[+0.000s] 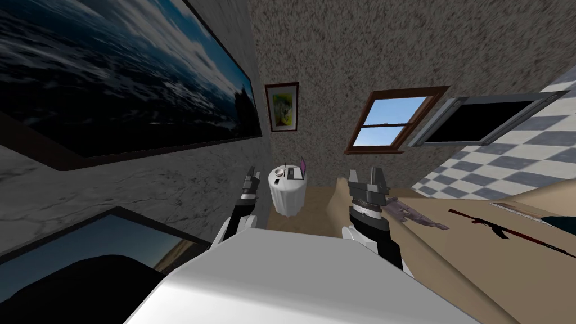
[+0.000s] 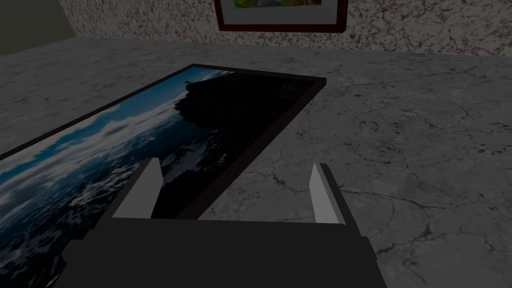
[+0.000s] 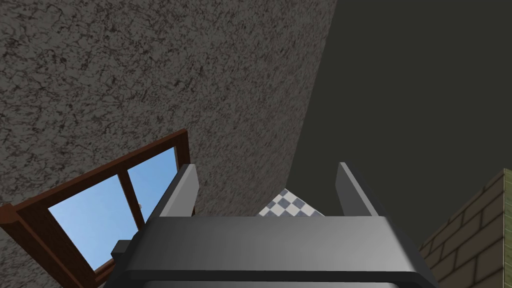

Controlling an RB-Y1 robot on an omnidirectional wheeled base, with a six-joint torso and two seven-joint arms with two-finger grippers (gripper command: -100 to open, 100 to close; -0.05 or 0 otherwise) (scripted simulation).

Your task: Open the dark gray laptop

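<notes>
Paintings hung on the rough grey wall [image 1: 140, 180] at the robot's left: a wide seascape [image 1: 129, 73] in a dark frame, and a second framed one [image 1: 107, 247] lower and nearer. On the right a broad tan surface [image 1: 484, 264] carried a long red object [image 1: 495, 228] and a purple-grey one [image 1: 413, 214], well apart from each other. On the speckled far wall were a brown-framed window [image 1: 394, 121], a grey-framed black area [image 1: 478, 121] beside it, and a small framed picture [image 1: 282, 107]. Below that picture, near the corner, stood a small round white counter [image 1: 287, 194].

The left gripper [image 1: 251, 179] was raised close to the left wall, its fingers spread with nothing between them. The right gripper [image 1: 368, 175] was raised beside the tan surface, its fingers likewise spread and bare. Both were well short of the counter, which showed between them.

The dark grey laptop [image 1: 296, 171] sat on the counter top, its lid apparently already raised, showing a purple face. Just beside it lay a small white bowl [image 1: 279, 172].
</notes>
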